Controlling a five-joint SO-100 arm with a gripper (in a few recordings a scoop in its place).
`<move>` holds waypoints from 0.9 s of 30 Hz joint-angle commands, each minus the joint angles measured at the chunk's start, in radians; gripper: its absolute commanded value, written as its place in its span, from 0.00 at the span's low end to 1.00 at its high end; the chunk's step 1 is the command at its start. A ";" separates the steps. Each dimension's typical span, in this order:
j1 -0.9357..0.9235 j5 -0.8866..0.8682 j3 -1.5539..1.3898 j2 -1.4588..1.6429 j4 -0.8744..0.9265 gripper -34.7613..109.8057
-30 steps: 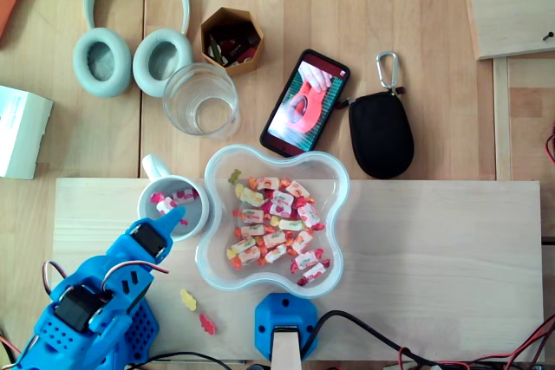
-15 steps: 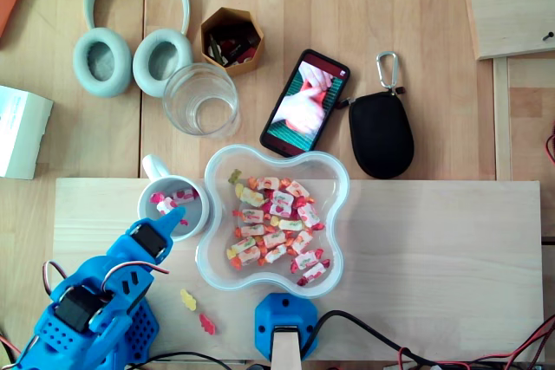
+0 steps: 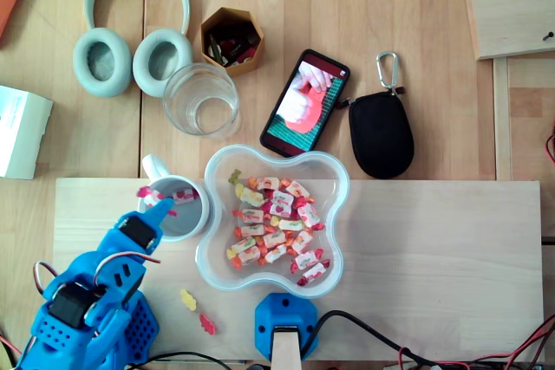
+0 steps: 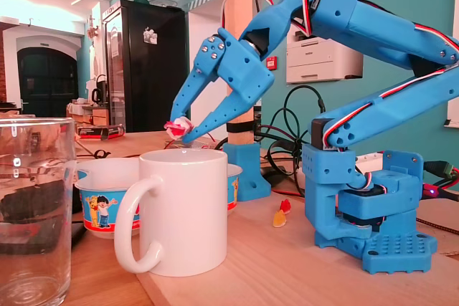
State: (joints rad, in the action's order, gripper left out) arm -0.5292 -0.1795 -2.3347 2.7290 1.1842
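Just above the ten o'clock rim of the white ceramic mug (image 3: 187, 217), the blue gripper (image 4: 181, 131) pinches a pink-and-white wrapped candy (image 4: 174, 126). Centring first looks wise.

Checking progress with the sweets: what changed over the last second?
The gripper swung left in the overhead view, carrying a pink-wrapped candy from the middle of the mug to its handle-side rim. The mug, bowl and glass stayed put.

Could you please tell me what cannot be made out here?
Inside of the mug: fixed view, hidden by its wall.
Contents of the bowl: fixed view, behind its wall and the mug.
Contents of the brown box: overhead view, too small and dark.
Print on the candy in the gripper: fixed view, too small.
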 commanded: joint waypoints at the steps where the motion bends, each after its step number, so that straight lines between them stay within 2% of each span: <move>1: 0.009 -0.017 0.006 0.014 0.008 0.23; 8: 0.011 -0.003 0.005 0.012 0.011 0.23; 15: 0.008 -0.008 0.023 0.012 0.117 0.23; 27: -0.002 -0.015 0.021 0.014 0.118 0.23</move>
State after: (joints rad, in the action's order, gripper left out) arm -0.5170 -0.1871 -2.3347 2.7290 1.2885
